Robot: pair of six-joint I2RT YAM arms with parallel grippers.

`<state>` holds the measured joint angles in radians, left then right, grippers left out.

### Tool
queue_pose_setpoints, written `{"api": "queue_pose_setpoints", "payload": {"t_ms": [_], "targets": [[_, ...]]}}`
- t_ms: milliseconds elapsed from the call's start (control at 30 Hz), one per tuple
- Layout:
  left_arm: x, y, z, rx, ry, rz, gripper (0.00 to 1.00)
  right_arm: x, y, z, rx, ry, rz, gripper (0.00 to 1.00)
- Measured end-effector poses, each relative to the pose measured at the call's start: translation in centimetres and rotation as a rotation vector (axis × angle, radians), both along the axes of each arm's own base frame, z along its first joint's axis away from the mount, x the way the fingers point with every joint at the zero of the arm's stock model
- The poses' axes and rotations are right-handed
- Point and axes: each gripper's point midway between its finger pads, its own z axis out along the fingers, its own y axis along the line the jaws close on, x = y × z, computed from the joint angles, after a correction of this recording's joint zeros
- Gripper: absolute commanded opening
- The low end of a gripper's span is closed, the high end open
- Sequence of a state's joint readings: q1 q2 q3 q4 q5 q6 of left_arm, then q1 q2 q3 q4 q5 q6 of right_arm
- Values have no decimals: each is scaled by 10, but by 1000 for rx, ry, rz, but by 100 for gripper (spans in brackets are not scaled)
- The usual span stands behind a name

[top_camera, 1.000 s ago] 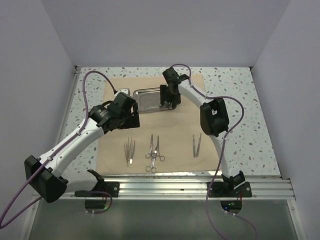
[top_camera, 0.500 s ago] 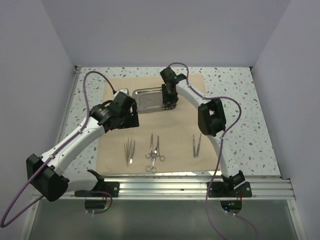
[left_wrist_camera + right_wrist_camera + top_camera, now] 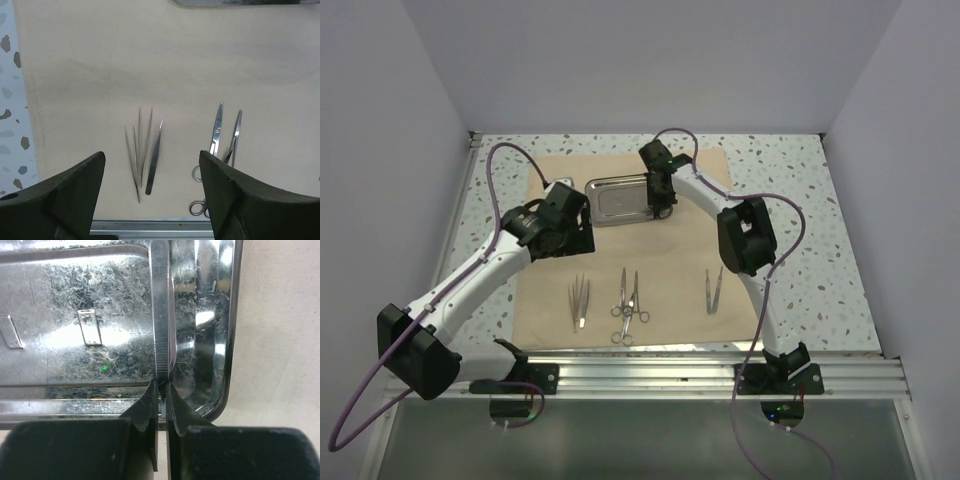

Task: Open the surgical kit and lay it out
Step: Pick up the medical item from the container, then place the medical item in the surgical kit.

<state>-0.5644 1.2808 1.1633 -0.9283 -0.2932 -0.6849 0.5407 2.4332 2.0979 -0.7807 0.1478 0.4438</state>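
One gripper wide, one pinching.
The left gripper (image 3: 152, 156) points down with its fingers far apart; the right gripper (image 3: 161, 386) squeezes a thin steel tool (image 3: 161, 315).

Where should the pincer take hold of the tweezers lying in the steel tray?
By the ribbed grip at the tweezers' near end, from straight above, fingers straddling the narrow width. They lie flat along the steel tray's right wall, so a sideways approach is blocked. The right pincer sits at that end.
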Motion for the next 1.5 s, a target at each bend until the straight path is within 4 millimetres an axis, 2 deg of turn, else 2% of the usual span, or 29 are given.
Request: {"api": "queue_pose_setpoints", "payload": {"t_ms": [267,467,667,767,1000,1100,1200,1267,1400,1500], "targets": [[3,7,-3,20,11,-2,80,2,1,1,3,3,-8,0],[7,14,-2,33,9,-1,88,1,1,5,0,11,-11,0],[17,19,9,38,-16,-10,87,-12,-5,15,-14,46,-28,0],[23,19,14,38,-26,-24,87,-28,-17,30,-36,62,-41,0],[28,16,20,32,-35,-60,85,-60,-50,108,-13,-23,-85,0],[29,14,21,32,-39,-77,85,-80,-65,132,8,-61,-111,0],[31,13,22,31,-46,-86,86,-108,-81,132,9,-49,-138,0],[32,12,23,29,-51,-92,87,-136,-96,118,-3,-10,-156,0],[35,11,23,27,-55,-99,90,-203,-125,75,-22,107,-187,0],[44,10,25,26,-57,-97,92,-245,-140,51,-14,180,-206,0]]}}
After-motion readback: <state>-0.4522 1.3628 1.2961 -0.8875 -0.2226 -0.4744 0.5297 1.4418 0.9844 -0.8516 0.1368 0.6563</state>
